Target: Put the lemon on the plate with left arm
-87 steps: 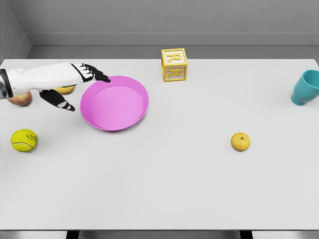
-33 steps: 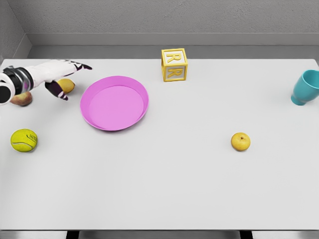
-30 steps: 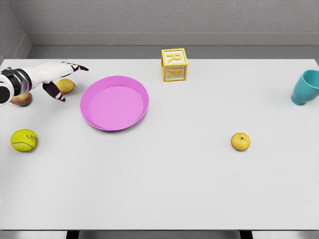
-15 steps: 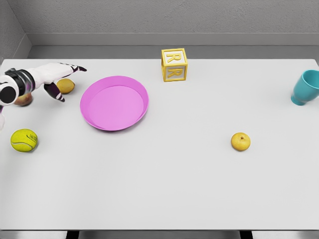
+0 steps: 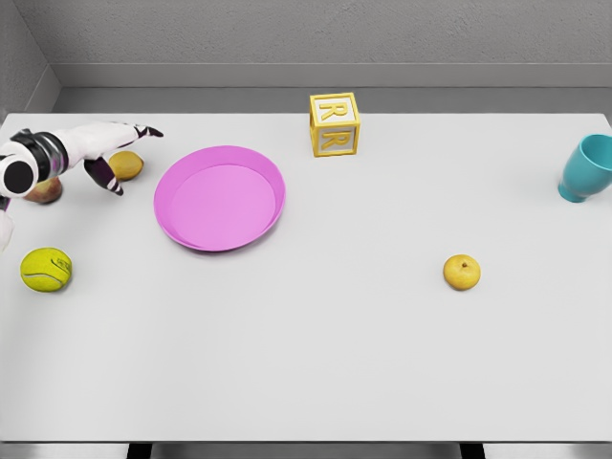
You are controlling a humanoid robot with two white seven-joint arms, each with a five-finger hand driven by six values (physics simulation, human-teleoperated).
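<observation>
**Yellow lemon tucked under the left hand, plate just beyond**

Yellow and small, the lemon (image 5: 125, 164) lies on the tabletop (image 5: 363, 335) directly beneath the left hand (image 5: 113, 153) — between the outstretched fingers (image 5: 143, 131) above it and the thumb below. The hand looks spread rather than clamped; I cannot tell whether any finger touches the fruit. Its long axis seems to run roughly along the fingers' line, toward the plate. The pink plate (image 5: 220, 197) sits just past the fingertips, to their far side, with bare tabletop between it and the lemon — an easy, short carry. Behind the wrist rests a reddish fruit (image 5: 42, 191), close enough to be nudged. A tennis ball (image 5: 46, 270) lies well clear on the thumb side. No right arm shows.
</observation>
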